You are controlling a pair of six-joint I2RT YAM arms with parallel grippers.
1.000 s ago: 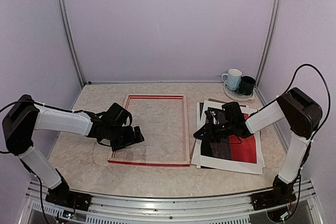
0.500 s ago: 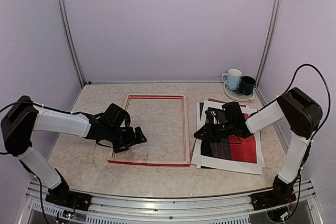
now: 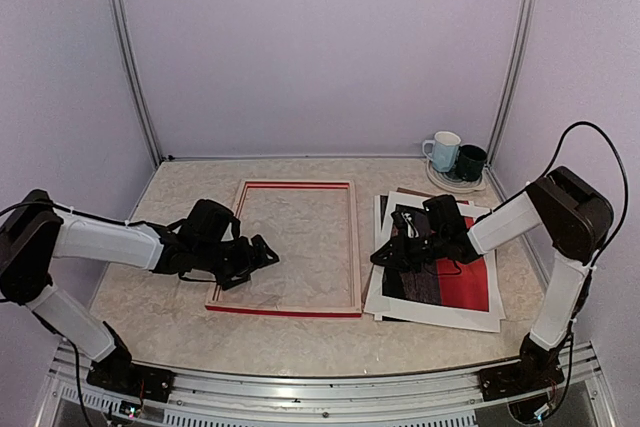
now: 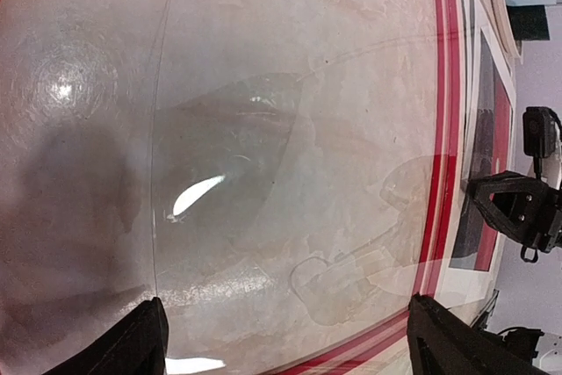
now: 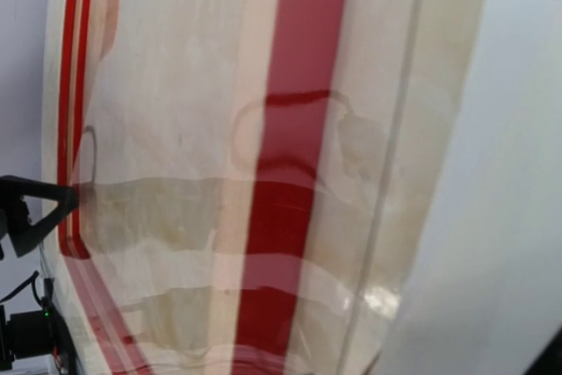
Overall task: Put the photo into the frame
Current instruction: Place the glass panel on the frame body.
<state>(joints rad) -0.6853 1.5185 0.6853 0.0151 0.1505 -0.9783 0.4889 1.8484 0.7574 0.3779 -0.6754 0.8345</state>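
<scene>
I judge this the pick-up step: the photo (image 3: 470, 282) lies at three o'clock of the frame (image 3: 297, 184), not inside. My left gripper (image 3: 255, 252) gapes empty at the frame's seven o'clock corner. My right gripper (image 3: 385, 252) sits at the photo's nine o'clock edge, grip unclear. Next, I pinch that edge firmly.

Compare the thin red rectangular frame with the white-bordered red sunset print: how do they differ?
The thin red rectangular frame is an open outline with table showing through; the white-bordered red sunset print is a solid sheet. The frame lies square to the table; the print sits slightly skewed. Both are large rectangles lying side by side.
</scene>
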